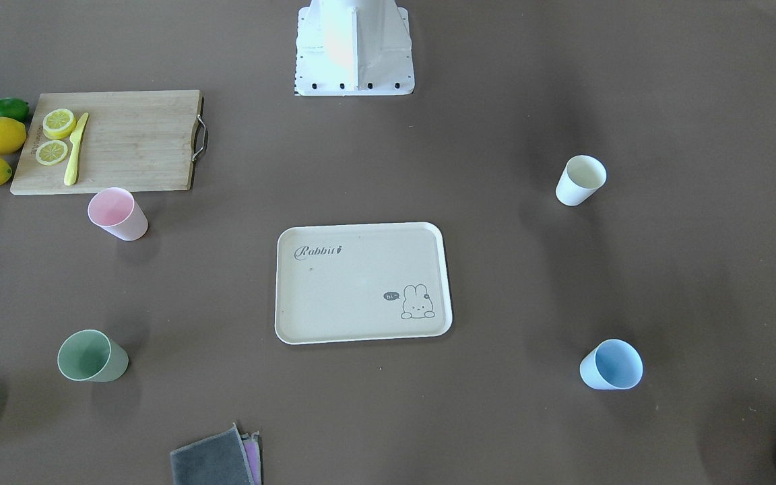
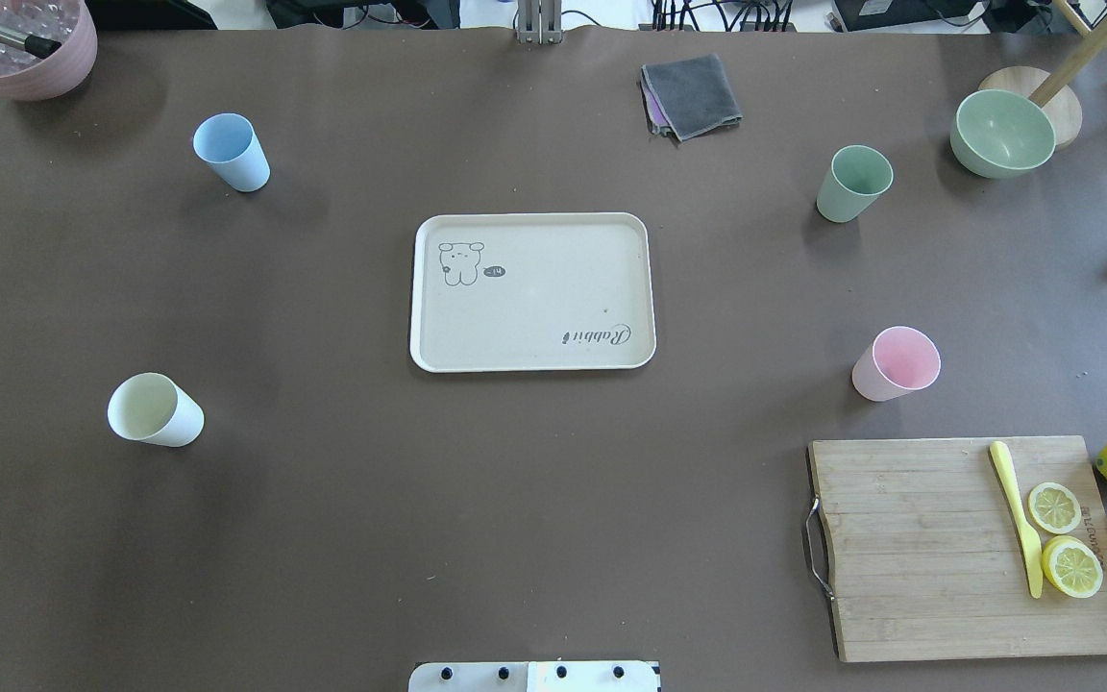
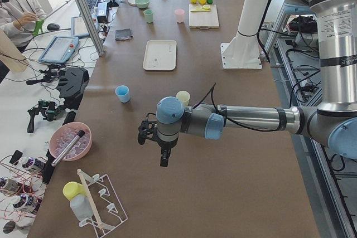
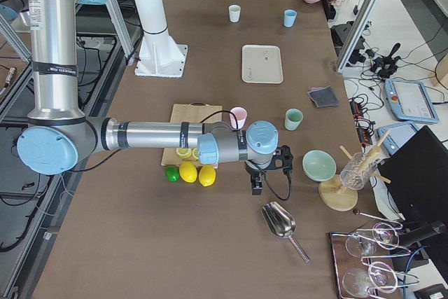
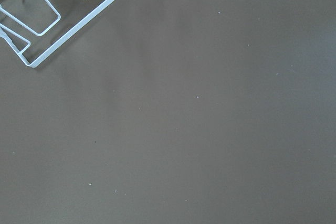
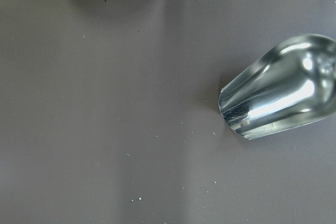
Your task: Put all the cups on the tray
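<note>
Cups [image 2: 231, 152] well apart from left claw [image 3: 162, 160], right claw [image 4: 256, 187]; both claws' spread untellable

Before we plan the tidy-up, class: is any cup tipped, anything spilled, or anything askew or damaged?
Nothing stands out. The pink cup, white cup, green cup and blue cup all stand upright on the table around the tray, which lies flat and bare. No spill or damage shows.

tray [image 2: 532, 291] mid-table, bare | blue cup [image 2: 231, 152], white cup [image 2: 156, 410] left side | green cup [image 2: 853, 183], pink cup [image 2: 895, 363] right side
</note>
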